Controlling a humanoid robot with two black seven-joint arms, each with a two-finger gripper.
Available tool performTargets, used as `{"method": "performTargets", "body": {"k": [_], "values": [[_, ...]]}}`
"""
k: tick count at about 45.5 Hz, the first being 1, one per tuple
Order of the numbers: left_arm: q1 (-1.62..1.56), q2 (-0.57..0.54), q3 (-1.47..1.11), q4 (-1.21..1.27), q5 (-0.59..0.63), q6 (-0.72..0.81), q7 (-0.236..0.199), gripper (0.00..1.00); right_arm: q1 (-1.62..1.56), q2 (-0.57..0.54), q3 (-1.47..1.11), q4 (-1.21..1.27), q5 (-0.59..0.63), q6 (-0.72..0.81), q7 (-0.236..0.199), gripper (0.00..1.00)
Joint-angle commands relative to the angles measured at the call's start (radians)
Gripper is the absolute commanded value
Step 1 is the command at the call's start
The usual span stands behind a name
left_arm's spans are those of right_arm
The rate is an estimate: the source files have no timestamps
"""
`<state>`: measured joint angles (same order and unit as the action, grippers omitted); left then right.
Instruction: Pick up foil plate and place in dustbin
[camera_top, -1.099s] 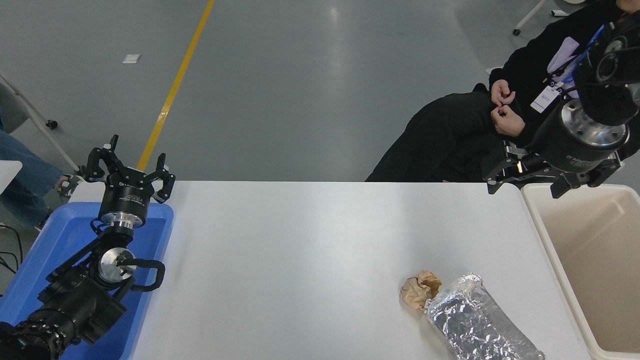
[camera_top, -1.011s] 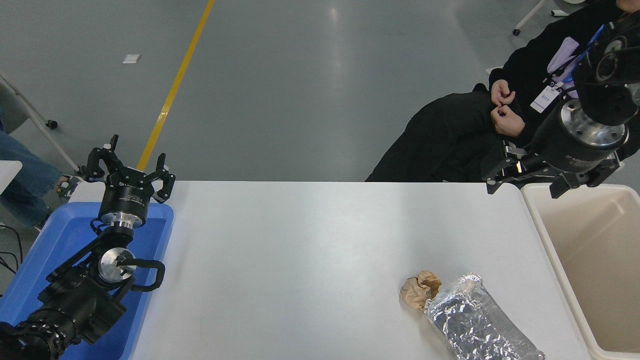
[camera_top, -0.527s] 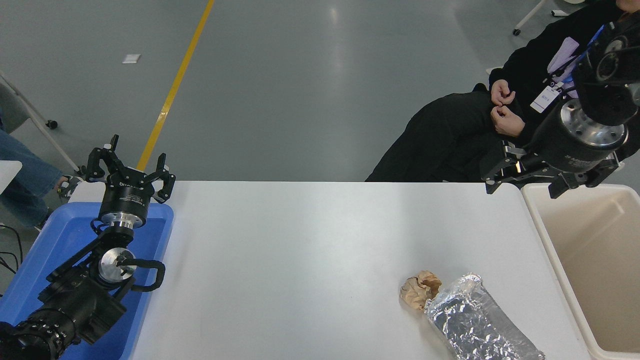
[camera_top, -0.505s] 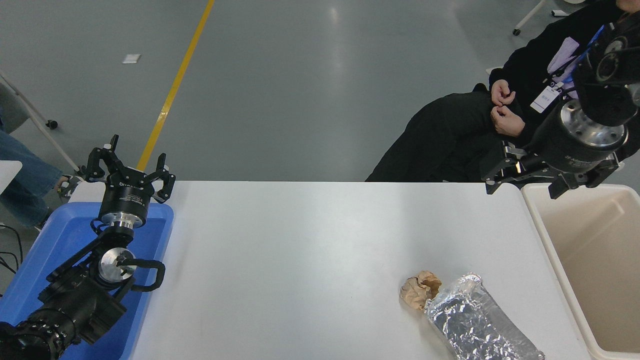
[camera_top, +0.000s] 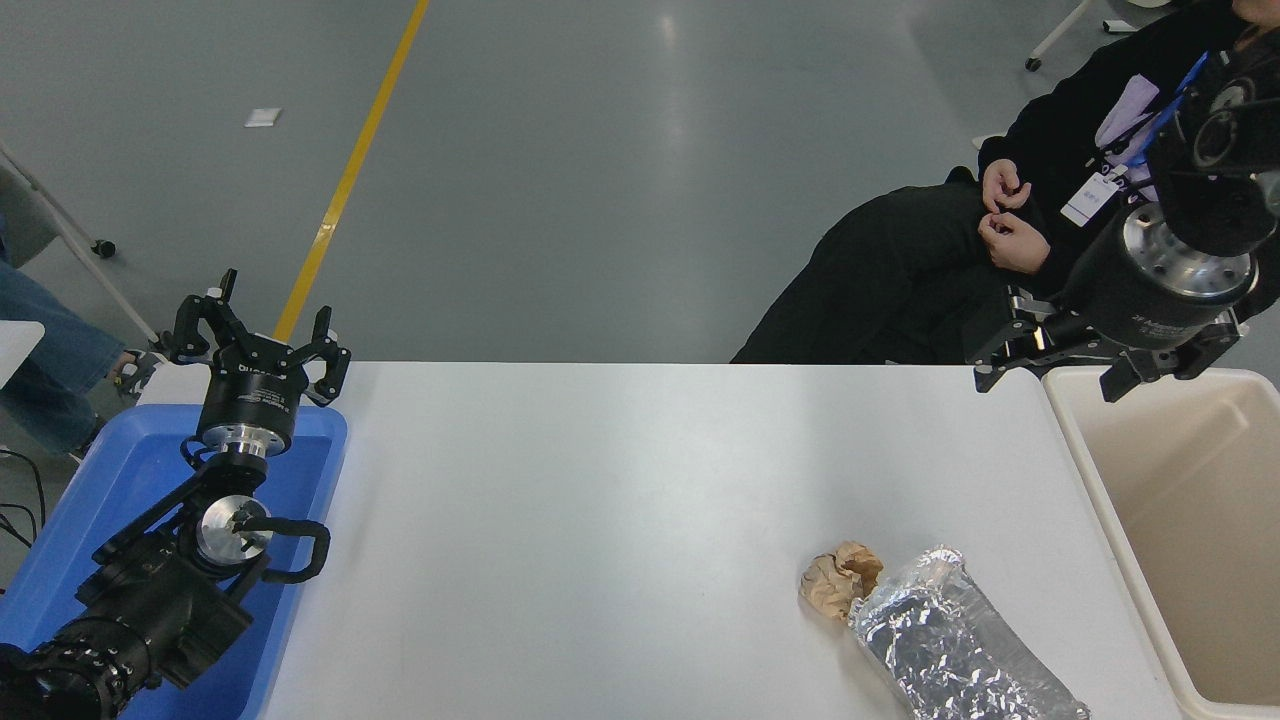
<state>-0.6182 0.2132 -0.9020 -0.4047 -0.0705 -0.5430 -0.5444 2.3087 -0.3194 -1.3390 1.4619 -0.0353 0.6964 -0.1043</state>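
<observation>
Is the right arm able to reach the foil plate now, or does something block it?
Probably yes. The right tool hangs open above the table's far right corner, and nothing lies between it and the foil plate. Only the paper ball touches the plate's far left end.

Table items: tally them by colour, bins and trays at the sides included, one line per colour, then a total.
Silver: 1, the foil plate
Tan: 1, the paper ball
Cream: 1, the dustbin
Blue: 1, the tray
Total: 4
</observation>
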Motion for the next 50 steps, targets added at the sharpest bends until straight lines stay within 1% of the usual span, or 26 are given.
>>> {"method": "performTargets", "body": {"k": [1, 12, 16, 20, 30, 33, 36, 46, 50], "values": [[0.000, 0.000, 0.000, 0.000, 0.000, 0.000, 0.000, 0.99, -0.006, 0.005, 0.001, 0.000, 0.002, -0.002, 0.002, 1.00], [0.000, 0.000, 0.000, 0.001, 0.000, 0.000, 0.000, 0.99, -0.021, 0.000, -0.008, -0.003, 0.006, -0.018, 0.001, 1.00], [0.000, 0.000, 0.000, 0.000, 0.000, 0.000, 0.000, 0.99, -0.070, 0.002, 0.009, -0.003, -0.009, -0.018, 0.002, 1.00], [0.000, 0.000, 0.000, 0.001, 0.000, 0.000, 0.000, 0.99, -0.109, 0.002, 0.033, -0.003, -0.026, -0.052, 0.002, 1.00], [0.000, 0.000, 0.000, 0.001, 0.000, 0.000, 0.000, 0.99, -0.230, 0.000, 0.129, 0.000, -0.218, -0.117, 0.000, 0.98], [0.000, 0.000, 0.000, 0.000, 0.000, 0.000, 0.000, 0.99, -0.262, 0.000, 0.152, 0.000, -0.282, -0.127, -0.002, 0.93], [0.000, 0.000, 0.000, 0.001, 0.000, 0.000, 0.000, 0.99, -0.302, 0.000, 0.161, 0.000, -0.351, -0.155, -0.002, 0.92], [0.000, 0.000, 0.000, 0.001, 0.000, 0.000, 0.000, 0.99, -0.445, -0.013, 0.202, 0.000, -0.495, -0.268, -0.002, 0.92], [0.000, 0.000, 0.000, 0.001, 0.000, 0.000, 0.000, 0.99, -0.495, -0.032, 0.233, 0.000, -0.517, -0.319, -0.002, 0.92]]}}
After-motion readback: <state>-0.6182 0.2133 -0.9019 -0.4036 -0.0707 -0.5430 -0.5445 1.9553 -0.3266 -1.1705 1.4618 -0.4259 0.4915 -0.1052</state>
